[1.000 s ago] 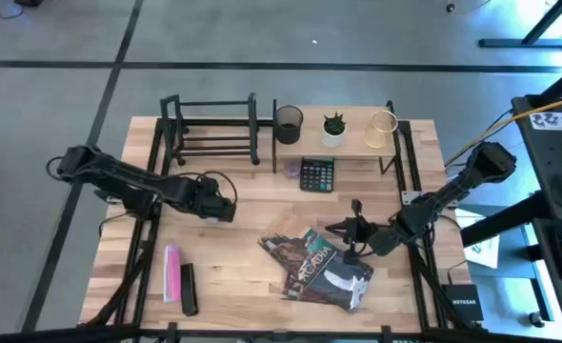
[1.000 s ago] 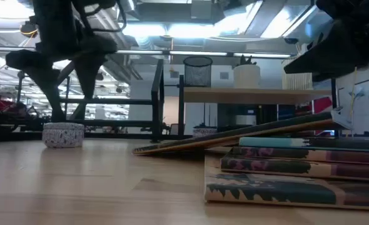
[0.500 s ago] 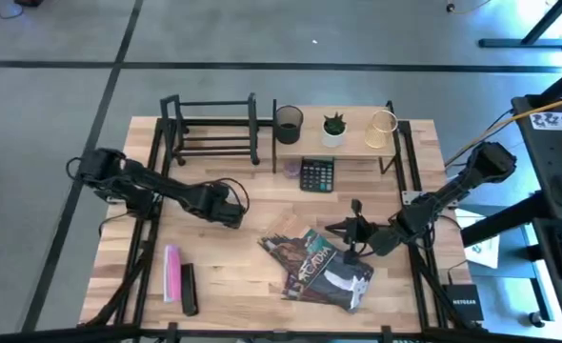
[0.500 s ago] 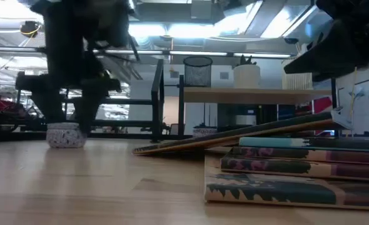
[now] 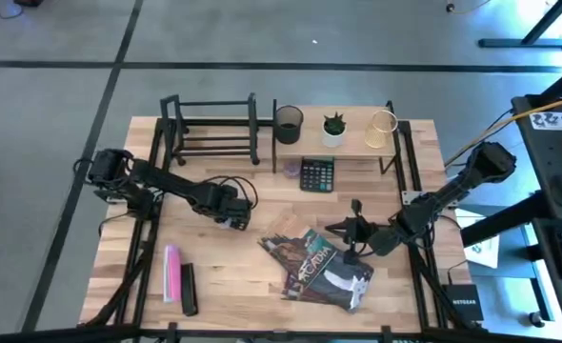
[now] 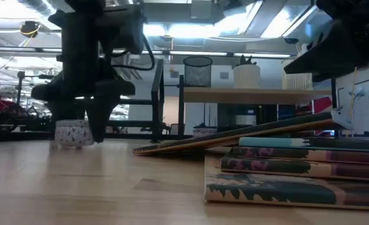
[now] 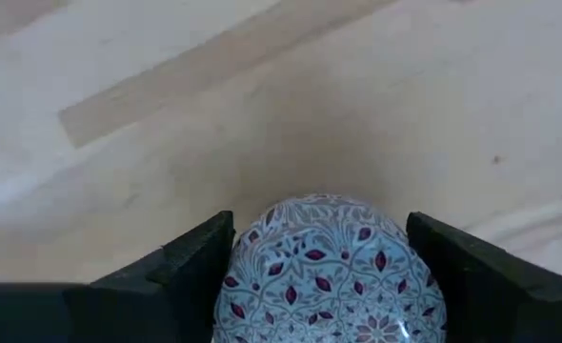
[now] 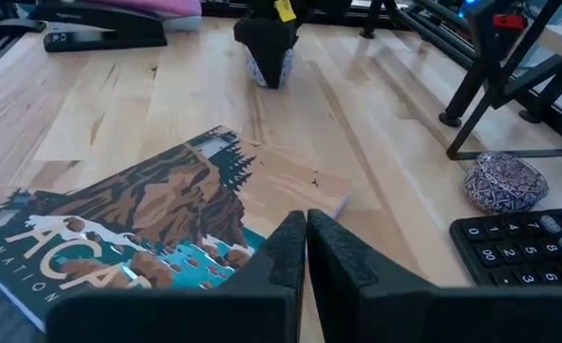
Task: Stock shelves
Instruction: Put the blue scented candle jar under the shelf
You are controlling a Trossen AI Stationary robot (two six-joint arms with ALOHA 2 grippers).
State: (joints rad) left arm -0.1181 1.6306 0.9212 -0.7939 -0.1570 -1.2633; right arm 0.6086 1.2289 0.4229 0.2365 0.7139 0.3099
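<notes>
My left gripper (image 5: 231,219) points down at the table's middle left, shut on a small round stone with a white and maroon pattern (image 7: 329,276), also seen in the low view (image 6: 74,133). My right gripper (image 8: 307,224) is shut and hovers over the top book of a stack (image 5: 319,267) at the near right, touching nothing I can see. At the far edge stand the black bar rack (image 5: 210,129) and the wood board shelf (image 5: 357,145); the shelf carries a mesh cup (image 5: 289,124), a small plant (image 5: 334,127) and a gold wire holder (image 5: 383,129). My left gripper pinches the patterned stone between its two fingers, one on each of its opposite rounded sides (image 7: 231,276). The fingers (image 6: 100,122) come from above, pointing down. The stone's underside is level with the tabletop in the low view.
A calculator (image 5: 317,174) and a second patterned stone (image 8: 505,181) lie in front of the wood shelf. A pink object and a black stapler (image 5: 179,276) lie at the near left. The top book (image 6: 234,137) rests tilted on the stack.
My left gripper has moved toward the table's right and near edges and has come lower. The patterned stone has shifted a little the same way, staying at tabletop height.
</notes>
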